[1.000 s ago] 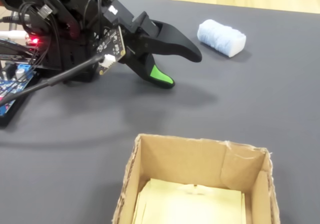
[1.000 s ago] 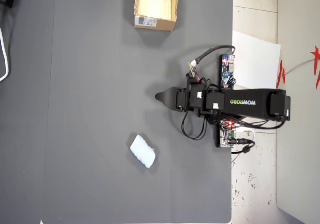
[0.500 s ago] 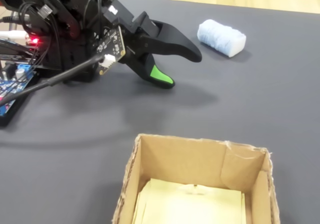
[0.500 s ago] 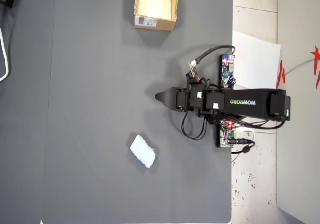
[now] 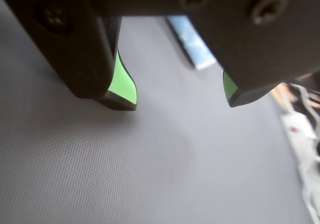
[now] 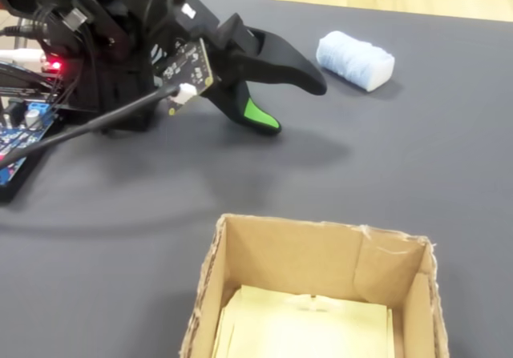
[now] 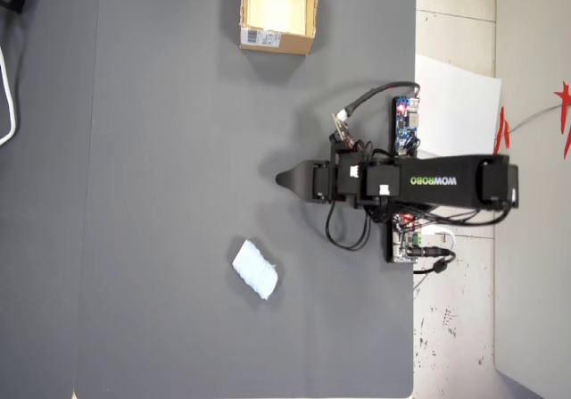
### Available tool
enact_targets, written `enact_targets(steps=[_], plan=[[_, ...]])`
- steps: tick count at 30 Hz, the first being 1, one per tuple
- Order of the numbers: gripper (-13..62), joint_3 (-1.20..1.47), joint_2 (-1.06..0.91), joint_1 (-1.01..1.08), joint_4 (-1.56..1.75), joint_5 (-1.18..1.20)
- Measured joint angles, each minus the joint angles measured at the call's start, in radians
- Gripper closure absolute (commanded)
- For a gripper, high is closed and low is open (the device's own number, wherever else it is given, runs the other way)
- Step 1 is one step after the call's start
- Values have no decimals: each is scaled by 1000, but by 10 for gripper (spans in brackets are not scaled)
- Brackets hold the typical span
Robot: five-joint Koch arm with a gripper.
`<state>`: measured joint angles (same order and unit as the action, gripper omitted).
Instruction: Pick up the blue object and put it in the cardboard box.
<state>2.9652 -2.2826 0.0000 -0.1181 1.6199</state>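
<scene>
Your gripper point(image 5: 180, 101) hangs just above the dark mat point(image 7: 178, 194) with its 2 green-padded jaws apart and nothing between them; the wrist view shows bare mat in the gap. That spread suits a soft, wide piece, so my guess is you are at the approach step, with the pick not yet made.

In the overhead view the blue object point(image 7: 255, 270) lies alone on the mat at about 7 o'clock from the gripper point(image 7: 284, 180), well apart from it. It rests flat and slantwise, so the wrist will likely need turning to span its narrow side. The pale strip near the top of the wrist view may be that piece, but it is too blurred to be sure.

The cardboard box point(image 7: 277, 11) sits open-topped at the mat's far edge, at about 12 o'clock from the gripper, also well apart. Its mouth is up and clear for a drop from above, with only a pale lining inside. A white barcode label point(image 7: 266, 38) is on its near wall; the print is too small to read.

The arm's upper link point(image 7: 446, 183) carries the lettering "WOWROBO", upside down in the overhead view.
</scene>
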Motion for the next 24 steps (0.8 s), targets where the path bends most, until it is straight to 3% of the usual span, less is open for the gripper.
enact_targets(steps=[12,24], plan=[[160,-120,5,-262,-199,-5],[160,-325,250,-385,-204,-6]])
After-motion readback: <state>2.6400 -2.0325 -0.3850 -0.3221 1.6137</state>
